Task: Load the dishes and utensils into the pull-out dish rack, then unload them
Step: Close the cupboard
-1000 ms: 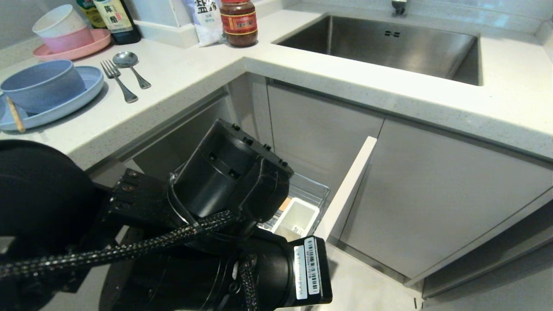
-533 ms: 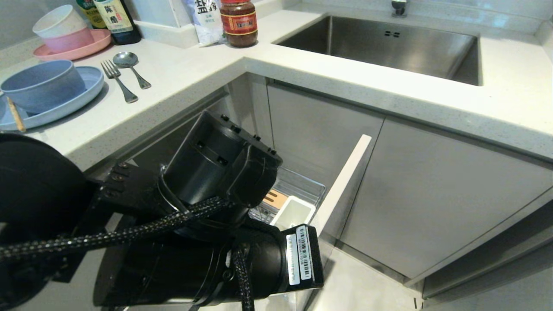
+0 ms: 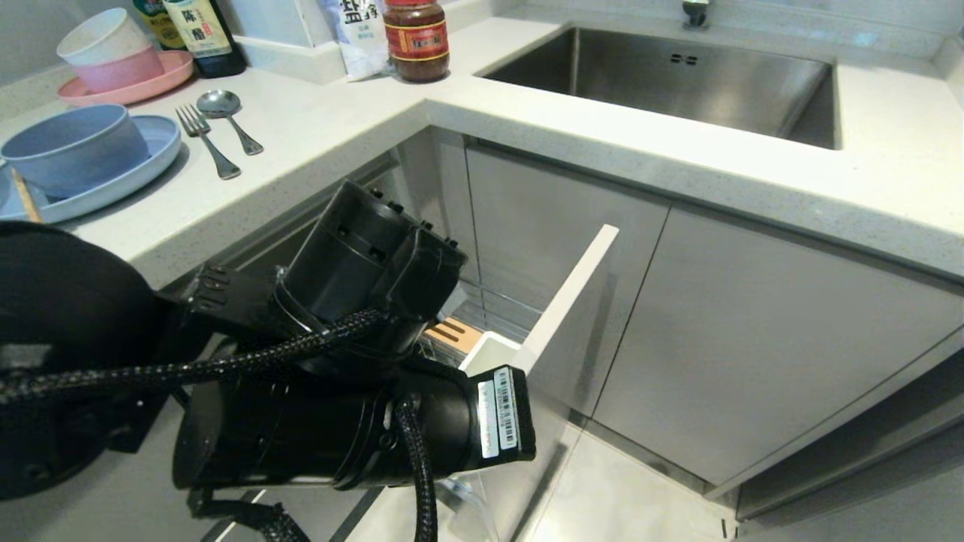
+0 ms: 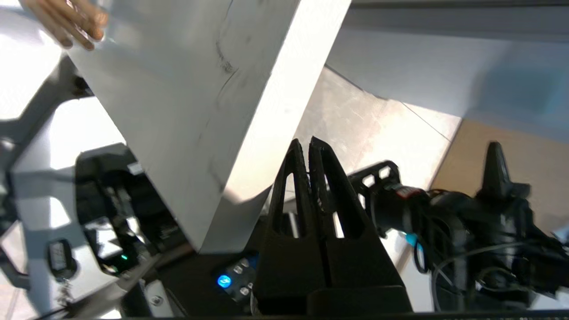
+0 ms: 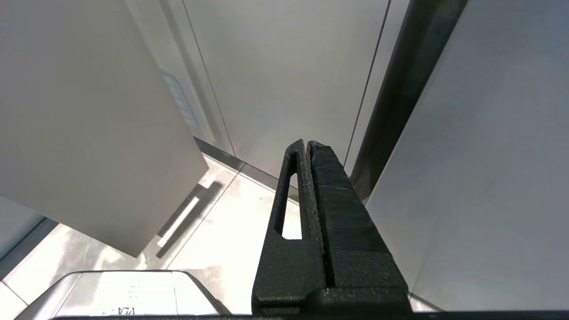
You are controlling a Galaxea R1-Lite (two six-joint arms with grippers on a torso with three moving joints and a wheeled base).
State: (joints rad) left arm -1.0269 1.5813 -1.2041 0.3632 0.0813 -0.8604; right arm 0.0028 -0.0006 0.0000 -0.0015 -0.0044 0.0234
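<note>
Readable text was sparse. On the desk's back edge, a dark bottle [image 3: 202, 34] carried a pale label with the Chinese characters 陈醋. Beside it, a white pouch [image 3: 355, 38] showed a large dark character, probably 盐, cut off by the frame. A brown jar [image 3: 416, 39] bore a red label, illegible. White barcode stickers [image 3: 501, 421] sat on the left arm; digits unreadable.

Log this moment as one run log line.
left gripper: shut, beside pull-out dish rack front panel | rack: partly open, white container and slotted block inside | plate, bowl, fork, spoon: on counter
</note>
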